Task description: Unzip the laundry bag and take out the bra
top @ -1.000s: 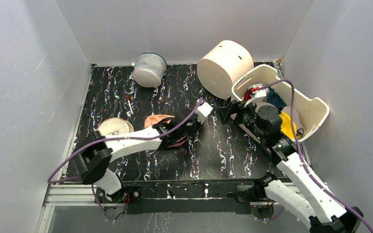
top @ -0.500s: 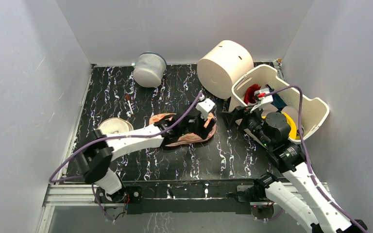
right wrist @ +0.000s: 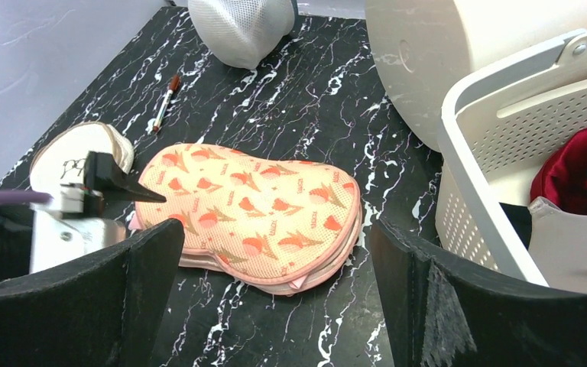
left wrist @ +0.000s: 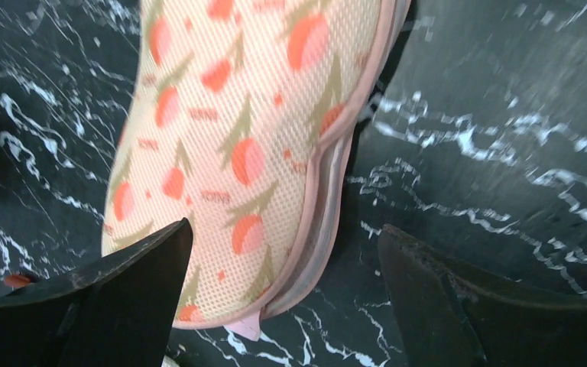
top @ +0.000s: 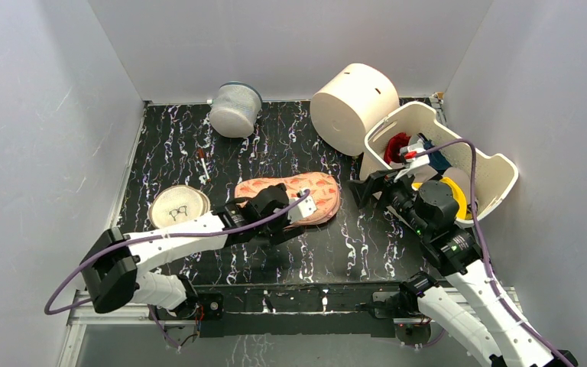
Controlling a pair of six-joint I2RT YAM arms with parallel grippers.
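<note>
The laundry bag (top: 298,193) lies flat on the black marble table, salmon mesh with red and green motifs and a pale pink rim. Its rounded end with a small pink tab (left wrist: 244,329) shows in the left wrist view. My left gripper (top: 271,218) hovers open over the bag's near-left end (left wrist: 284,229), touching nothing. My right gripper (top: 367,187) stands open just right of the bag, with the whole bag (right wrist: 248,214) showing between its fingers and apart from them. The bra is hidden.
A grey-white mesh cylinder (top: 235,108) and a big cream drum (top: 354,107) stand at the back. A white basket (top: 497,172) at the right holds red, teal and yellow garments. A round beige disc (top: 178,206) and a thin pen (top: 202,163) lie at the left.
My left gripper opened, let go of the bag and drew back to the left. The bag now lies flat and uncovered. My right gripper stayed in place and opened wider.
</note>
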